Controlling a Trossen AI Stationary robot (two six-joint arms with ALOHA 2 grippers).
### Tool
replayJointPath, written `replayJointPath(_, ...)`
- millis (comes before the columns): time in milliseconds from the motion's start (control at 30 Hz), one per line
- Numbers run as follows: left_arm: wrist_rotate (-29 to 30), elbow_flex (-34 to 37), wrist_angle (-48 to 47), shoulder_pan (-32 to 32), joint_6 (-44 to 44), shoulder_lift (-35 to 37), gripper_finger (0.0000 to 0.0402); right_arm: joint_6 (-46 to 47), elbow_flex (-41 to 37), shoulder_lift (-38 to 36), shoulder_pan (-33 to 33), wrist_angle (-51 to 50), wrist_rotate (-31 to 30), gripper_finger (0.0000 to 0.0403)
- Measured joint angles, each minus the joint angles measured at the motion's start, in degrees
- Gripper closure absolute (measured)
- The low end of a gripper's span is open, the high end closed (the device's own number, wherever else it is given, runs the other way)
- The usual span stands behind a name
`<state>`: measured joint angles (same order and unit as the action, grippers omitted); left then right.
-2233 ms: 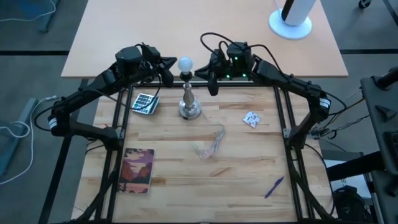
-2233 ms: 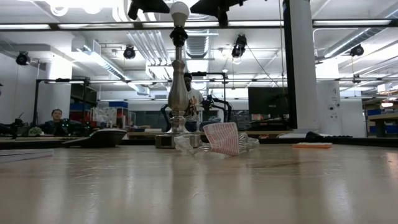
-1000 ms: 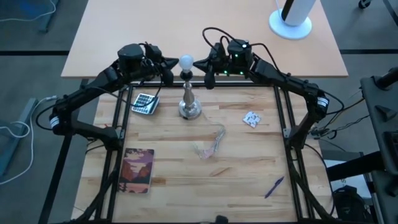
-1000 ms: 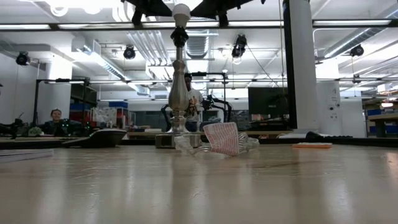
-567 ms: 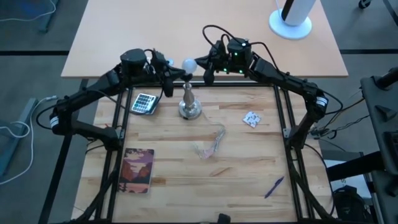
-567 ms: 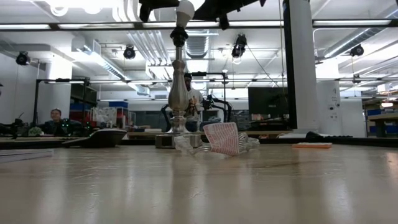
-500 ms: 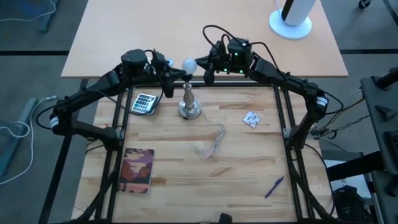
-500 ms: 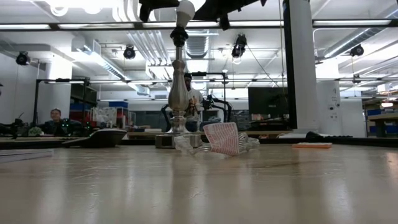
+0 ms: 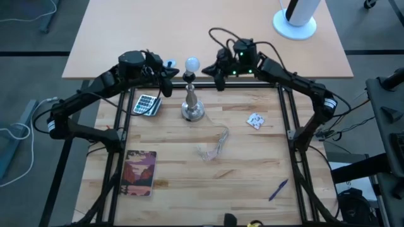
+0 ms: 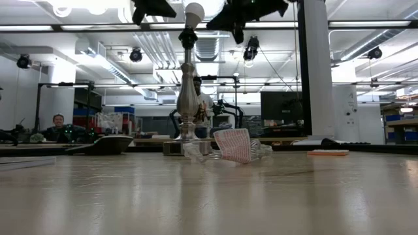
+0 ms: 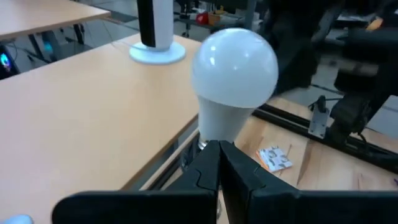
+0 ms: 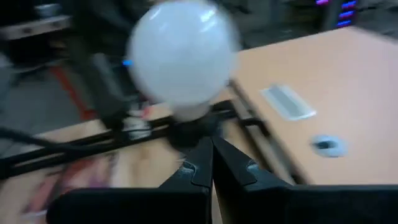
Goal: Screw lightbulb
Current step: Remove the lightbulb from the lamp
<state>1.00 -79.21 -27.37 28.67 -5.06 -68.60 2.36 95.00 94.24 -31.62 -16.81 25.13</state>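
**Bulb slightly tilted on the lamp stand, both grippers drawn back**

The pale wooden slatted table (image 9: 240, 183) carries the silver baluster-shaped lamp stand (image 9: 192, 104) near its far edge; the stand is upright, its black socket at the top; the small white frosted round lightbulb (image 9: 191, 64) sits in that socket, long axis a little off vertical, globe up and base down, leaning a little to the right in the low view (image 10: 193, 9); the left gripper (image 9: 169, 76) hangs just left of the bulb, apart from it, fingers pressed together; the right gripper (image 9: 216, 70) hangs just right of it, also apart, fingers likewise closed on nothing.
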Motion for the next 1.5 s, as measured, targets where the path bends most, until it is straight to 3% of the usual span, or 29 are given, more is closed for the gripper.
replayJointPath(133,0.0,0.1,0.6,0.0,-0.2,-0.8,0.0402,1.9,-6.3,0.0,0.0,5.3,1.2,0.0403)
replayJointPath(333,1.3,0.2,0.7,0.0,-1.5,-1.2,0.0401,4.5,-12.2,-0.4,0.0,21.7,2.4,0.0403)
replayJointPath(500,1.5,0.2,0.5,0.0,-2.9,-0.6,0.0401,1.0,-12.5,-0.4,0.1,22.7,0.6,0.0403)
replayJointPath(767,1.5,0.2,-0.2,0.0,-3.5,-0.6,0.0401,3.6,-12.5,-0.4,0.4,23.6,-2.2,0.0396)
replayJointPath(933,2.4,0.2,0.8,0.0,-3.5,-1.6,0.0401,5.6,-12.4,-0.4,0.7,25.0,-2.2,0.0347)
replayJointPath(1267,3.1,0.2,2.3,0.0,-3.5,-2.0,0.0401,8.5,-12.2,-0.4,1.5,25.8,-2.4,0.0200)
replayJointPath(1500,3.1,0.2,2.6,0.0,-3.2,-3.4,0.0401,4.1,-12.2,-0.1,3.7,28.8,-2.6,0.0157)
